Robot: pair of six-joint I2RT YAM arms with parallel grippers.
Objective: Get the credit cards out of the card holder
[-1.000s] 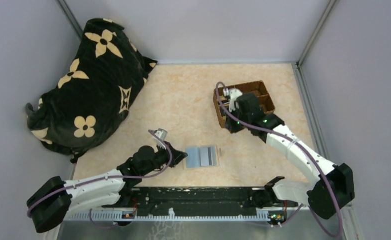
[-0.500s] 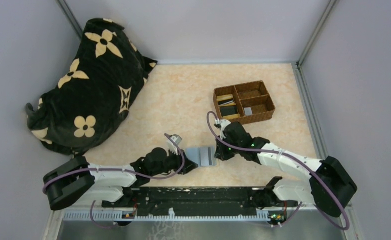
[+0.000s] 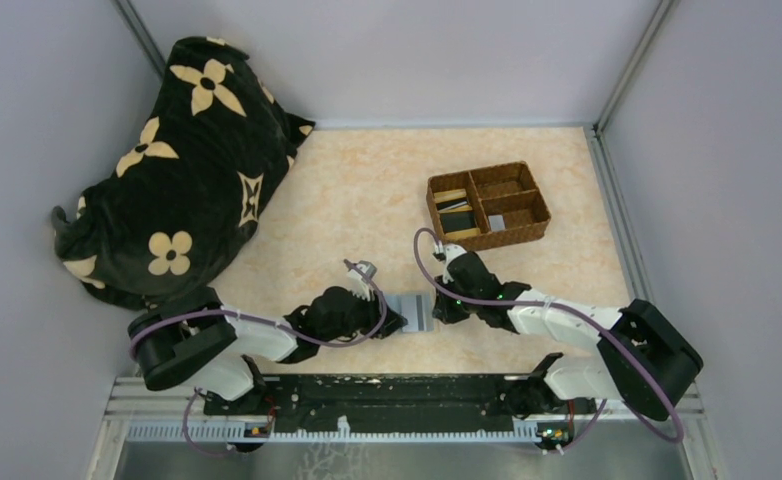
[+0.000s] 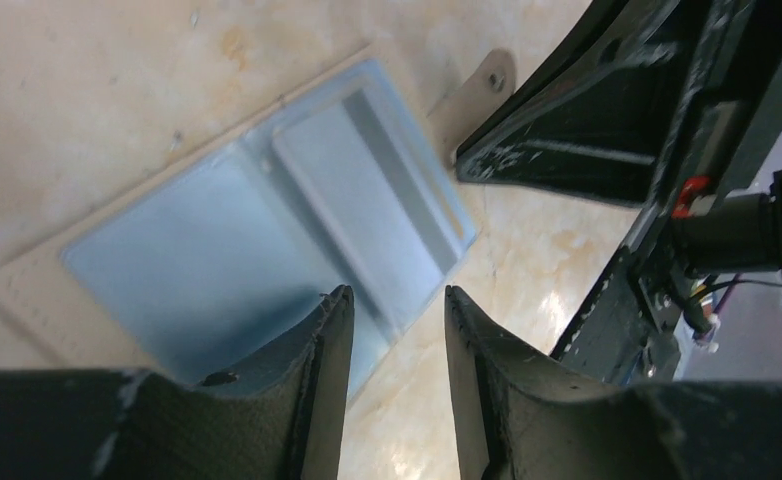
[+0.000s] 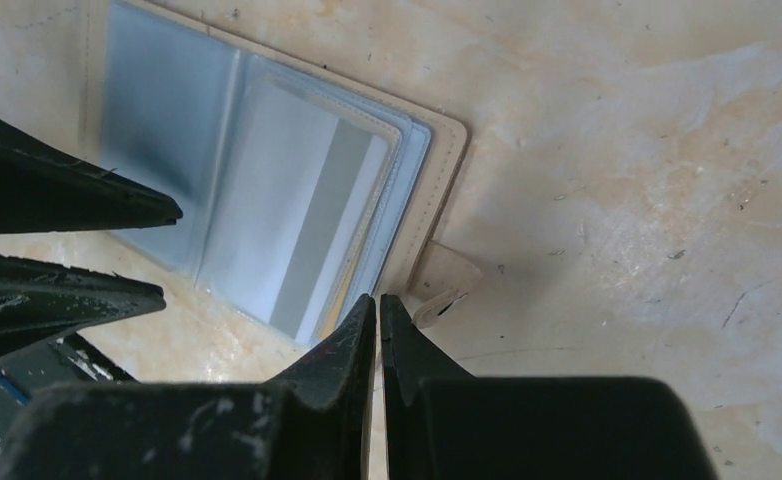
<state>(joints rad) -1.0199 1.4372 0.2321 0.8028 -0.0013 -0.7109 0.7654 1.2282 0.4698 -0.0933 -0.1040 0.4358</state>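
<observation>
1. Grey walls enclose a marbled beige counter [image 3: 367, 190].
2. Card holder [image 3: 414, 311]: lies open flat at the near middle of the counter, between the two hands. Pale blue-grey inner faces are up, with a cream border and the snap tab [image 5: 445, 282] sticking out from one edge.
3. Credit card [image 5: 302, 215]: pale, with a grey stripe, inside a clear sleeve of the card holder on the half nearer the right hand.
4. Left hand [image 3: 395, 325]: fingers set a narrow gap apart, nothing between them. Tips sit at the holder's left half; contact cannot be told.
5. Right hand [image 3: 441, 312]: fingers drawn almost together, only a hairline slit between. Tips sit at the cream border just beside the snap tab; whether they pinch anything cannot be told.
6. Brown woven tray [image 3: 540, 228]: three compartments, well apart from the holder, toward the far right. It holds small flat items, too small to identify.
7. Black fabric bundle [image 3: 177, 160]: cream flower pattern, far left corner.
</observation>
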